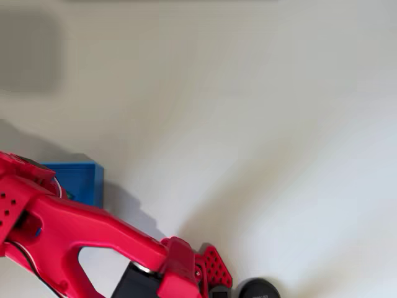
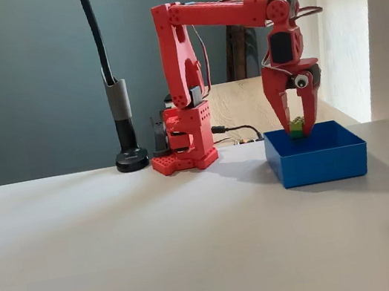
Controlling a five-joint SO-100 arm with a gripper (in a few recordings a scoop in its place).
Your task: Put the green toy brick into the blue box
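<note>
the green toy brick (image 2: 297, 127) is seen right of centre in the fixed view, pinched between the tips of the red hand (image 2: 297, 124), which is closed on it and hangs over the back part of the blue box (image 2: 318, 161); the brick sits at about the level of the far wall's rim — whether it is just above or just inside cannot be told. in the overhead view a corner of the box (image 1: 80, 180) shows at lower left under the red arm.

handling, as judged: small hard moulded plastic, light, stiff, not fragile; smooth sides likely a little slippery, so a grip across two flat opposite faces below the studs is favoured. a short drop should be tolerated, though a bounce off the hard tray bottom is possible.

surface: plain pale matt desk (image 2: 161, 257), flat. room: dark teal wall behind, a black lamp stand (image 2: 125, 127) at upper left, a bright window to the right — soft shadows cast leftward.
</note>
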